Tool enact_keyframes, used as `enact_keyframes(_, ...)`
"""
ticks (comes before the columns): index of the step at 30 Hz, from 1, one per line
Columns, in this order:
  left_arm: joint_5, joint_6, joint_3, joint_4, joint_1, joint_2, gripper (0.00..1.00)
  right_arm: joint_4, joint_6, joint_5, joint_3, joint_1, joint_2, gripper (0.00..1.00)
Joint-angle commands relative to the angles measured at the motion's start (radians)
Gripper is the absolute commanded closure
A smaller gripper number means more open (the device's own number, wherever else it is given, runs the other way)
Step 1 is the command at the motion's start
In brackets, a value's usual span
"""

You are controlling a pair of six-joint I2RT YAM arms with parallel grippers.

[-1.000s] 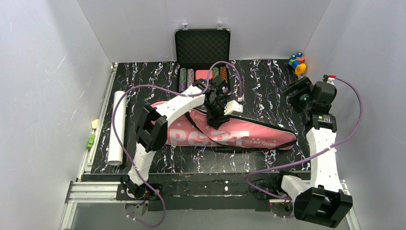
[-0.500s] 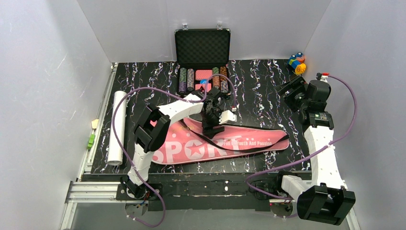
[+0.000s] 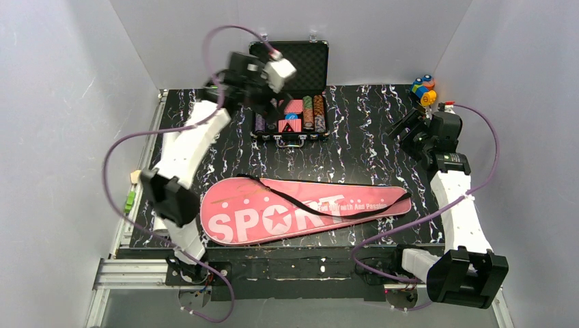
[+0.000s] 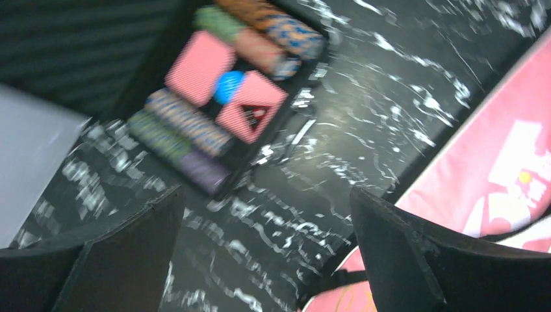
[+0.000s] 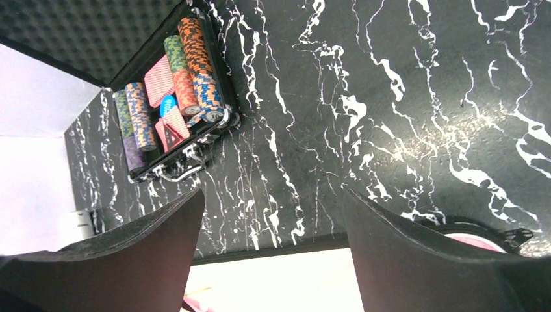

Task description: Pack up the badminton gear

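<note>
A robot lab cell: white panel walls [image 3: 68,102], aluminium frame [image 3: 130,273], marbled black tabletop [image 3: 369,137].

I've let go of the pink cover [image 3: 300,208], which now lies flat nearer the front. My left gripper [image 4: 265,195] has spread wide and swung back above the poker case [image 3: 290,119].

open black chip case [image 3: 311,65] and multicoloured toy [image 3: 423,89] stand well apart.

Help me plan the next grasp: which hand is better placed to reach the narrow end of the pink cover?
Right, most likely. The narrow end of the pink cover lies on the right side, near the open right hand. The open left hand hangs by the poker chip case at the back.
</note>
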Motion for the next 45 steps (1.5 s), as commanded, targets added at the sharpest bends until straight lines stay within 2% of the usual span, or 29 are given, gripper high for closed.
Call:
enact_keyframes(1,-0.059,-0.244,-0.096,0.017,0.155,-0.204,0.02,0.067,-0.098,0.041,0.03,0.006,0.018,0.13)
enact_keyframes(5,-0.033,-0.376,-0.462,0.237,0.362,-0.393,0.02,0.135,-0.058,0.202,-0.044,0.012,0.037,0.13)
enact_keyframes(9,-0.042,-0.456,-0.711,0.434,0.528,-0.496,0.02,0.267,0.004,0.288,-0.136,0.02,0.062,0.12)
enact_keyframes(13,-0.089,-0.483,-0.929,0.68,0.613,-0.551,0.02,0.321,-0.108,0.349,-0.162,0.029,0.14,0.12)
enact_keyframes(15,-0.109,-0.473,-1.049,0.824,0.623,-0.568,0.02,0.351,-0.15,0.437,-0.189,0.037,0.168,0.12)
enact_keyframes(19,-0.122,-0.472,-1.209,1.046,0.622,-0.554,0.02,0.663,-0.27,0.456,-0.368,0.042,0.163,0.11)
enact_keyframes(21,-0.122,-0.482,-1.256,1.122,0.623,-0.535,0.02,0.663,-0.251,0.482,-0.373,0.034,0.155,0.11)
enact_keyframes(26,-0.101,-0.484,-1.357,1.255,0.623,-0.48,0.02,0.805,-0.466,0.465,-0.443,0.05,0.119,0.11)
enact_keyframes(29,-0.071,-0.519,-1.371,1.275,0.626,-0.46,0.02,0.923,-0.483,0.473,-0.557,0.05,0.094,0.1)
enact_keyframes(37,-0.036,-0.553,-1.546,1.58,0.625,-0.428,0.02,1.445,-0.51,0.442,-0.829,0.074,0.126,0.1)
enact_keyframes(40,-0.006,-0.538,-1.657,1.81,0.625,-0.411,0.02,1.525,-0.544,0.436,-0.874,0.11,0.132,0.1)
enact_keyframes(42,0.02,-0.505,-1.706,1.876,0.616,-0.414,0.02,1.683,-0.581,0.429,-0.933,0.142,0.193,0.1)
enact_keyframes(44,0.07,-0.514,-1.767,2.095,0.614,-0.337,0.02,1.884,-0.64,0.437,-0.964,0.182,0.273,0.1)
enact_keyframes(45,0.074,-0.488,-1.754,2.033,0.614,-0.361,0.02,1.876,-0.646,0.474,-0.951,0.206,0.284,0.1)
